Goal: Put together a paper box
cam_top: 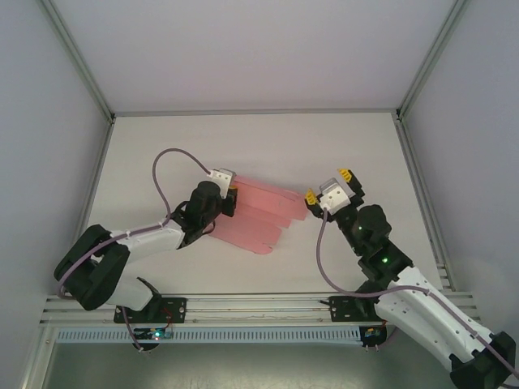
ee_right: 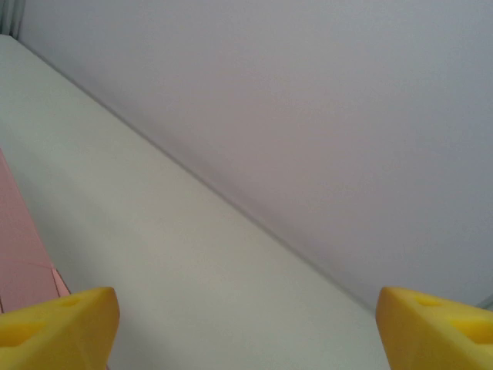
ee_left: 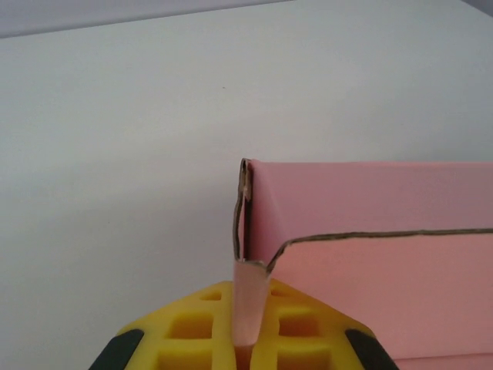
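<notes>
Left gripper (ee_left: 248, 339) clamped on paper box (cam_top: 259, 215) flap; right gripper (cam_top: 328, 185) wide open, empty, beside box. I worry a one-sided pull tears the thin card.

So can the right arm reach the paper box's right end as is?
Probably yes: the right fingers sit open beside the paper box, nothing in the way; the left fingers pinch its other end.

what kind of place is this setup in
Probably a lab robot cell, not a home or shop: a bare white table boxed in by plain panels on metal framing, a left arm and right arm bolted to a rail, with a pink box between them.
</notes>
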`<state>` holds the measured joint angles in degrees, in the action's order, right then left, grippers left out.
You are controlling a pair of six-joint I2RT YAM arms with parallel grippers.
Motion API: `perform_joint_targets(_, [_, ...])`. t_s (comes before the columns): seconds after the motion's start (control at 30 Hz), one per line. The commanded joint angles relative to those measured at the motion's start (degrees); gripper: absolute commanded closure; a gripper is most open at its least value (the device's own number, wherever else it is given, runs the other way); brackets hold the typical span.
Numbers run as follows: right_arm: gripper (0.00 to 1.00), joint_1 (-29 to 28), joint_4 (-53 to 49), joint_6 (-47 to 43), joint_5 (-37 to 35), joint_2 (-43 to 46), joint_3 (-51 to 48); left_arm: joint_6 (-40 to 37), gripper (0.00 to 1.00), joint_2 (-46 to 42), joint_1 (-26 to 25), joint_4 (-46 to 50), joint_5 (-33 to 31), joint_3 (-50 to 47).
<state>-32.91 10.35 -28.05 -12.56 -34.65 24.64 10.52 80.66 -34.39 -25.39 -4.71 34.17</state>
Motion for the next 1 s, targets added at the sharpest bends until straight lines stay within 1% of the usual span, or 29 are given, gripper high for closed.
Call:
perform_joint_targets(0.0, [0.10,2.5,-4.9,5.5,6.6,-3.0,2.5,0.6,1.00,-2.5,0.3,-2.9,1.4,-0.3])
perform_joint_targets(0.03, [0.07,3.3,-5.2,6.1,9.2,-4.7,3.1,0.9,1.00,-3.0,0.2,-2.9,1.9,-0.4])
perform_joint_targets(0.1, [0.02,4.5,-4.4,7.7,11.8,-7.9,3.9,0.9,1.00,-3.7,0.2,-3.0,2.6,-0.6])
perform_joint_targets(0.27, [0.02,5.9,-1.2,8.3,14.1,-14.0,5.2,0.9,1.00,-4.9,0.2,-3.0,3.0,-1.3])
perform_joint_targets(0.43, [0.02,6.0,0.5,8.1,23.3,-17.0,5.5,1.2,1.00,-4.3,0.4,-2.5,2.9,-1.1])
perform_joint_targets(0.5, [0.02,5.9,0.8,8.2,24.8,-18.3,5.9,1.3,1.00,-3.8,0.3,-2.6,3.1,-0.9])
perform_joint_targets(0.63, [0.02,5.8,4.5,9.4,23.6,-21.3,6.1,1.0,1.00,-2.9,0.3,-3.1,5.3,-0.4])
perform_joint_targets(0.8, [0.02,5.1,15.8,12.1,21.3,-25.5,5.3,0.7,1.00,-2.0,0.3,-4.2,9.7,-0.4])
perform_joint_targets(0.97, [0.02,2.6,22.5,12.2,15.9,-29.5,5.5,1.3,1.00,-1.6,0.3,-5.0,10.1,-0.6])
